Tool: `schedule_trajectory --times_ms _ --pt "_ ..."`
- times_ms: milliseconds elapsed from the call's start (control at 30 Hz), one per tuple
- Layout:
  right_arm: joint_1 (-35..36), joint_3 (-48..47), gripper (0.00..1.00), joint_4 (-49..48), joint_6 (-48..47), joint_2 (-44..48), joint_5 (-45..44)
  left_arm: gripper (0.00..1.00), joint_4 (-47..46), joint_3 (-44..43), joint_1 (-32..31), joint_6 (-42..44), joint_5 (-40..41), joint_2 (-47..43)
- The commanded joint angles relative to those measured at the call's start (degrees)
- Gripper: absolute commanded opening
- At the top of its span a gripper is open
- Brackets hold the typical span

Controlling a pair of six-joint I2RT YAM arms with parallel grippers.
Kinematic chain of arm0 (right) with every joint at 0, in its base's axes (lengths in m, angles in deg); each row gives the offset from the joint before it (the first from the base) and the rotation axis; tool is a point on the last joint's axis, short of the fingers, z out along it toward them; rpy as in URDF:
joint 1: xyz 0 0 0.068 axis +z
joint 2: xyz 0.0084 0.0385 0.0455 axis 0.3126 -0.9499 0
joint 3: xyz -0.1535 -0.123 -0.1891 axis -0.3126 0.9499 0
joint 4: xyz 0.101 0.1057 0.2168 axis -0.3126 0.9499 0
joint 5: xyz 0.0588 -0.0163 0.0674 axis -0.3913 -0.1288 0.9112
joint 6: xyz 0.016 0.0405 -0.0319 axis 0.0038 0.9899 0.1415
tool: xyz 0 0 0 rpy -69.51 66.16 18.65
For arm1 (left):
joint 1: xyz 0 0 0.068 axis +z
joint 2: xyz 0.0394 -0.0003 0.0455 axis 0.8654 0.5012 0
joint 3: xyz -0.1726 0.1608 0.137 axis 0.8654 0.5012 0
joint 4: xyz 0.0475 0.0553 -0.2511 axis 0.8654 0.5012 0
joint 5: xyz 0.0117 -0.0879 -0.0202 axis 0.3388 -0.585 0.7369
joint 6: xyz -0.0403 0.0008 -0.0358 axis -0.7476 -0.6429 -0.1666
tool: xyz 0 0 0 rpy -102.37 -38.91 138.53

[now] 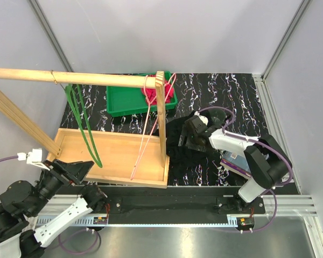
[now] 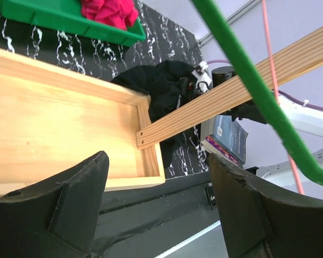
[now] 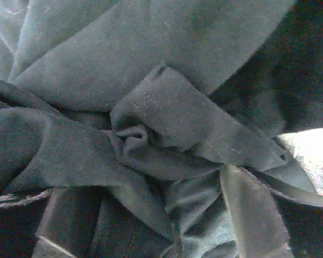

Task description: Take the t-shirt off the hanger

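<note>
Now: black t-shirt (image 1: pixel 176 141) lies off both hangers, heaped on the table (image 1: pixel 226 91) under the right gripper (image 1: pixel 191 134).
Shirt sits directly below that gripper, bunched, no clear long axis. Its jaws look spread over a fold, not pinching. Right arm is far nearer. Left gripper (image 1: pixel 85 166) is spread and empty by the wooden tray (image 1: pixel 118 153). Tray just left of the heap, side wall near on the right.

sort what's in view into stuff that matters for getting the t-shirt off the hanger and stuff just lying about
For the job: black t-shirt, pink hanger, green hanger, right gripper with jaws open over the shirt.

Lying about: green bin, red cloth in it, wooden tray, book.
</note>
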Motion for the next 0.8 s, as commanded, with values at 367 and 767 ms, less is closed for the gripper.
schedule_trajectory --times_ms 367,767 --pt "1.15 9.74 0.00 -9.99 -1.54 14.47 4.23 0.79 -4.64 9.98 -0.20 -8.13 -1.68 -4.14" --pt "-5.44 -11.25 0.00 -7.63 -10.68 22.14 15.84 0.79 -9.73 17.89 -0.20 -9.62 -4.14 -4.14"
